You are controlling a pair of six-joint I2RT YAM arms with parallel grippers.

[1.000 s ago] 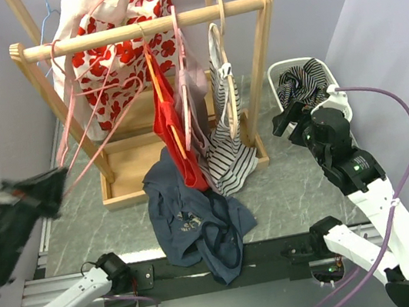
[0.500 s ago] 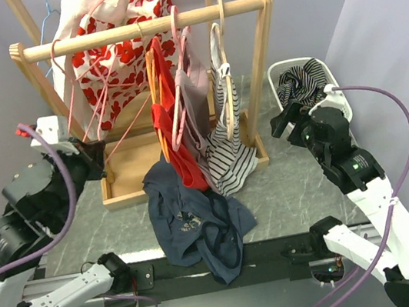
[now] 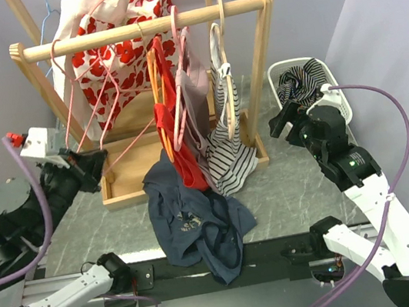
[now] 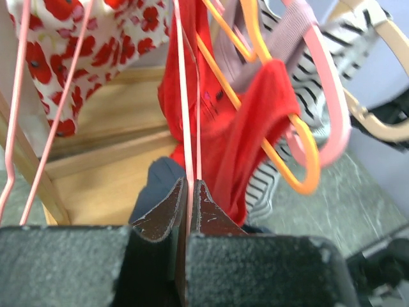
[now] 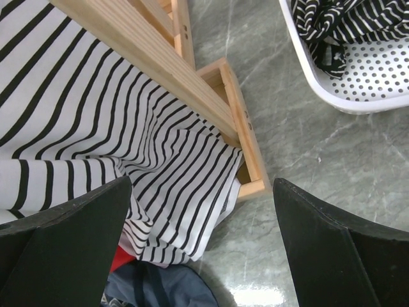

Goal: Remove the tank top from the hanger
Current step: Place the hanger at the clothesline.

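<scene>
Hanging from the wooden rail (image 3: pixel 146 29) of the clothes rack, the red tank top (image 3: pixel 175 139) (image 4: pixel 249 121) sits on an orange hanger (image 3: pixel 155 76) (image 4: pixel 281 147) near the middle of the row. Its long axis runs straight down, with the straps up at the rail. The hem points at the navy garment (image 3: pixel 191 218) heaped on the counter (image 3: pixel 295 186), and the two cloths meet or overlap in the top view. From above the top shows nearly edge-on, its flat face turned along the rail toward the left side.

The left hand (image 3: pixel 101 163) (image 4: pixel 189 192) is closed on a pink wire hanger (image 3: pixel 129 142) (image 4: pixel 183 96). In the wrist view two thin pink wires run down into the slit between its pinched fingers, crossing in front of the red cloth. Whether the wire touches the tank top cannot be told.

Just right of the red top hangs a mauve garment (image 3: pixel 193 93) on a thicker pink hanger, then a striped top (image 3: pixel 231 149) (image 5: pixel 96 128) on a wooden hanger. A red-flowered white garment (image 3: pixel 114 51) hangs at the left end.

The right hand (image 3: pixel 281 122) (image 5: pixel 201 185) hovers with its fingers spread wide, holding nothing, between the rack's right post and a white basket (image 3: pixel 340 101) (image 5: pixel 332 102) of striped cloth.
</scene>
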